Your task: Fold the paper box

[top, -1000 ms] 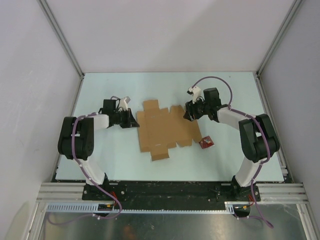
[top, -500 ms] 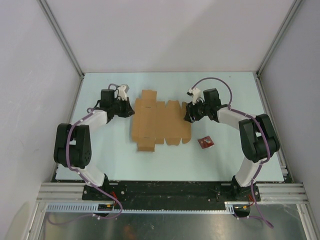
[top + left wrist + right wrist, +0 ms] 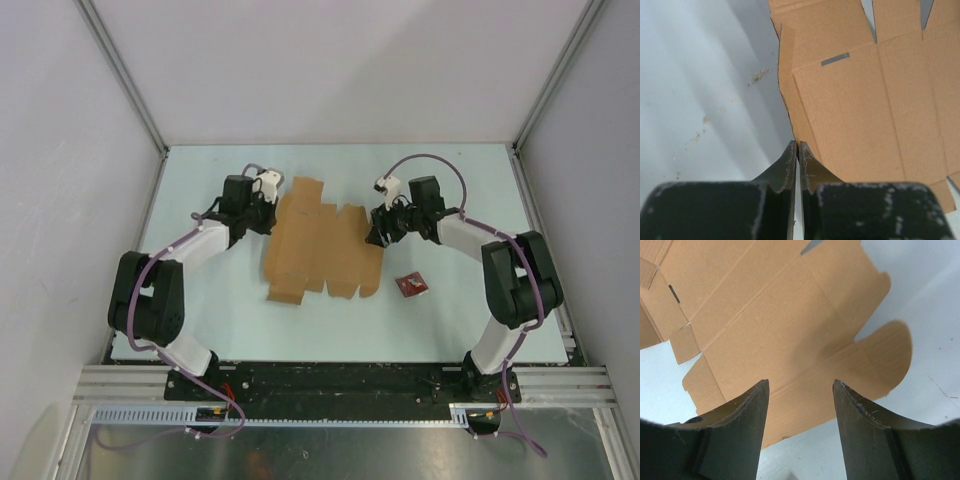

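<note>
On table (image 3: pixel 460 185): paper box (image 3: pixel 320 248) flat, unfolded, brown, creased.

Black joints (image 3: pixel 148 295), white links (image 3: pixel 205 240), purple cables (image 3: pixel 430 157)

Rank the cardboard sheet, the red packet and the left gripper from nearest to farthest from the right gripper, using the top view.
1. cardboard sheet: its right edge lies under the right gripper.
2. red packet: on the table, toward the bases.
3. left gripper: across the sheet, at its left edge.
</note>
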